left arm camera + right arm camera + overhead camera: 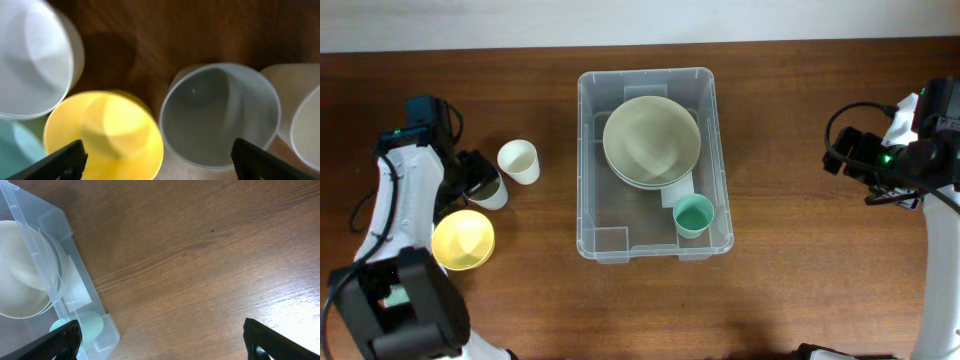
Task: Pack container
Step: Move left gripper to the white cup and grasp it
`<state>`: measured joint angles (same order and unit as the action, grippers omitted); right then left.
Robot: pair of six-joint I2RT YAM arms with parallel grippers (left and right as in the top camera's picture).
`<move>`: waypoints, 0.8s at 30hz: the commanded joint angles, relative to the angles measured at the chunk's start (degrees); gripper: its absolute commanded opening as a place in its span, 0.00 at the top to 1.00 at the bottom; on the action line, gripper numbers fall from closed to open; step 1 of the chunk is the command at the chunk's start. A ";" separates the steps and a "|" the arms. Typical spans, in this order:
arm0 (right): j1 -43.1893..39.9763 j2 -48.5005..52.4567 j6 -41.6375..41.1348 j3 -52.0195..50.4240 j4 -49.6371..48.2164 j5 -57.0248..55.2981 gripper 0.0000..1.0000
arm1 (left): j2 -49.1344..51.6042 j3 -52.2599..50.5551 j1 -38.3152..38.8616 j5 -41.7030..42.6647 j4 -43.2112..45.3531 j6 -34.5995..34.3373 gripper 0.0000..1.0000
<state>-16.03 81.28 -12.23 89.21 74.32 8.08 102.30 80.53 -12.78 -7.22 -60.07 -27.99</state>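
left fingers [67, 159] spread wide over grey cup [220, 117], likely to grab it for container [584, 160]; right fingers [270, 342] released, parked aside

Before the left tool [159, 159] (black tips) stands a pale grey cup [220, 117], a bright yellow bowl [105, 132] to its left, a cream cup [302, 117] right. Left of the right tool [160, 336], the clear container [56, 216] shows a beige bowl [20, 275] and a teal cup [91, 326]. The desk [200, 255] is brown, wood-grained.
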 commanded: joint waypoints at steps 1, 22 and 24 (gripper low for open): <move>0.26 -0.13 -0.04 0.13 -0.15 0.09 0.01 | 4.04 -0.52 -0.61 0.59 1.90 1.99 0.07; 0.26 -0.13 -0.07 0.13 -0.15 -0.81 0.01 | 7.06 4.44 -2.40 0.61 7.04 1.97 1.00; 0.26 -0.13 -0.07 0.13 -0.15 -0.81 0.01 | 6.80 10.51 -2.40 0.59 2.58 1.97 0.99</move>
<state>-16.03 81.28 -12.23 89.23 74.37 8.01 109.01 83.09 -14.96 -6.37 -54.26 -26.35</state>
